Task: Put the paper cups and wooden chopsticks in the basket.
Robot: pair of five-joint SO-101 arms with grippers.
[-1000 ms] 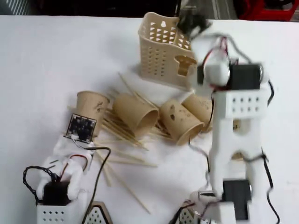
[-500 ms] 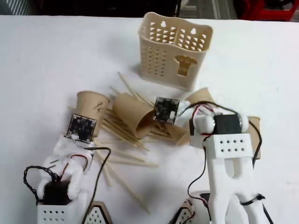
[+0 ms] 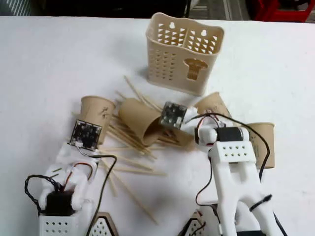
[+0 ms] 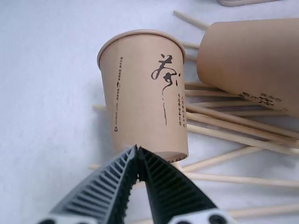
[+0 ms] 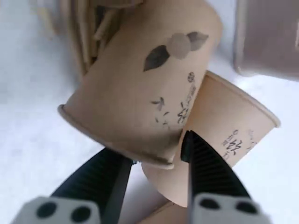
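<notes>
Jaws of the right gripper (image 5: 154, 161) spread either side of the rim of a leaf-printed paper cup (image 5: 140, 88) lying mid-counter (image 3: 49, 59); left gripper (image 4: 138, 161) jaws pressed together, empty, just near a brown cup (image 4: 142, 88) on scattered chopsticks (image 3: 129, 142); basket (image 3: 183, 54) stands far behind.

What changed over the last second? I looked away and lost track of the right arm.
The right arm drew back from the basket and came down; the right gripper now stands open at a lying paper cup. The left arm, its shut left gripper, the basket and the chopsticks stayed put.
</notes>
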